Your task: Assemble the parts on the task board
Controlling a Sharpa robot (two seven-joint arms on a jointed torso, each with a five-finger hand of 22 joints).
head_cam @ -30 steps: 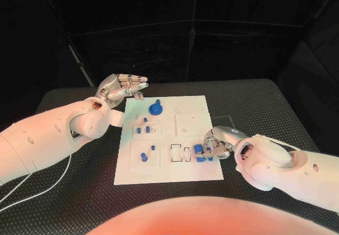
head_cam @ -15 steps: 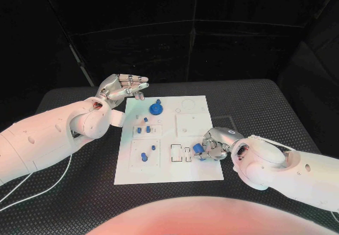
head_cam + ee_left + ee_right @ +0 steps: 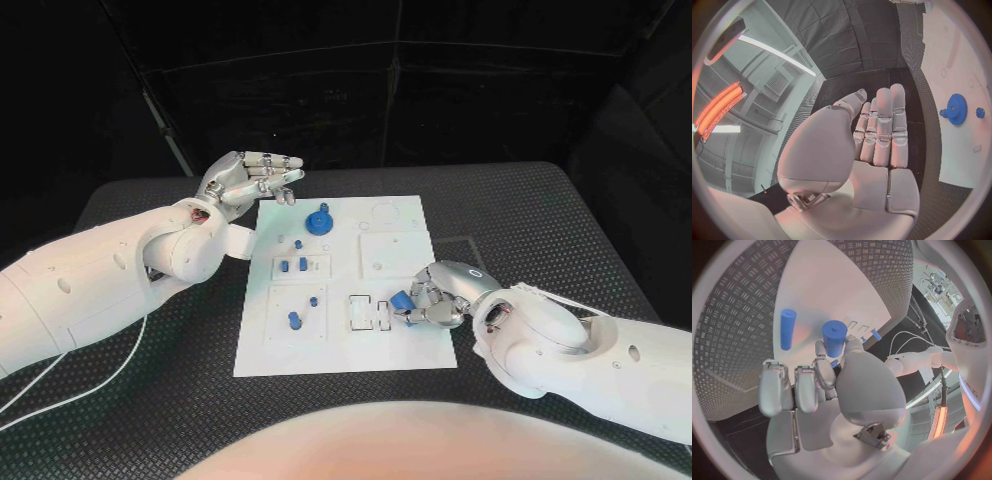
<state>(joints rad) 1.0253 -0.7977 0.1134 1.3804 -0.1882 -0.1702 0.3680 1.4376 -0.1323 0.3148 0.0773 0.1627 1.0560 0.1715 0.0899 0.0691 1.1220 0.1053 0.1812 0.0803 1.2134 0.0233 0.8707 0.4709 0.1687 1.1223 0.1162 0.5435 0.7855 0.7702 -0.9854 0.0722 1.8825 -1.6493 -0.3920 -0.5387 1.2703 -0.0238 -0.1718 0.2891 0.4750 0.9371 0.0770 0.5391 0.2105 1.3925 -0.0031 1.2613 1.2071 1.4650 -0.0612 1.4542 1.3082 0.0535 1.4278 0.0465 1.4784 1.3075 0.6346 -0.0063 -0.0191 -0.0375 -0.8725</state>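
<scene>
One task board (image 3: 346, 330) — two robot hands, left (image 3: 254, 178) and right (image 3: 440, 296) — one blue gear (image 3: 319, 221).

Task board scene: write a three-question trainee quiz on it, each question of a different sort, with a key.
1. True or false: the left hand holds a part.
2. Which hand holds a blue cylinder over the task board? A) left B) right
3. Fill in: the blue gear lies near the board's ___ edge, far or near from the robot.

Key: 1 false; 2 B; 3 far.
</scene>
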